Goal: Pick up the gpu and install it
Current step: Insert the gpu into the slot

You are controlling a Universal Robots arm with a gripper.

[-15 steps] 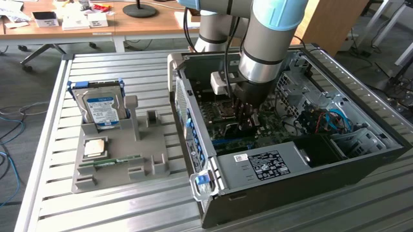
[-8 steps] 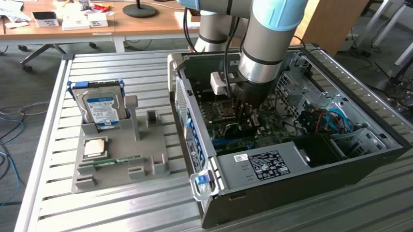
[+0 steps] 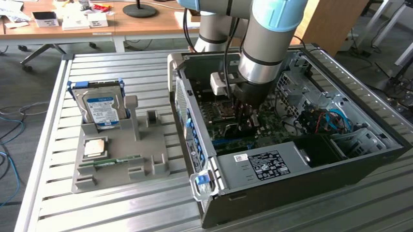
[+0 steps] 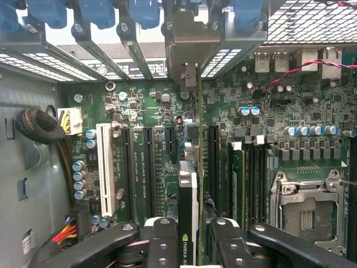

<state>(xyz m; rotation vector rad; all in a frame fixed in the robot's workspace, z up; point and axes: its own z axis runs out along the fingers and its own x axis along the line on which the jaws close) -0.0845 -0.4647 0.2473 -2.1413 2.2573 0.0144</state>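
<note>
over on the exterior view's left i see the grey holder tray (image 3: 119,166) on the slatted table (image 3: 45,145), with the silver hard drive (image 3: 103,110) standing upright in its far slot, a cpu chip (image 3: 95,146) lying flat nearer, and a narrow green ram stick (image 3: 119,160) lying along the near edge. right of the tray sits the open pc case (image 3: 310,179), and my arm (image 3: 271,43) reaches down into it, its bulk covering most of the board beneath. from this camera i can't make out the claw's tips or the card among the dark parts under the wrist.

through the wrist view, the gripper (image 4: 188,234) is pinching the gpu (image 4: 188,195), its black fingers (image 4: 162,240) pressed on either side of the card. i see the card edge-on, so its faces are hidden; its silver bracket (image 4: 189,42) stands at the rear slot openings. the card stands upright over the motherboard (image 4: 150,151), in line with the black slots, beside the white slot (image 4: 104,167). whether its edge is seated i can't tell. the cpu socket (image 4: 309,209) is partly cut off.
</note>
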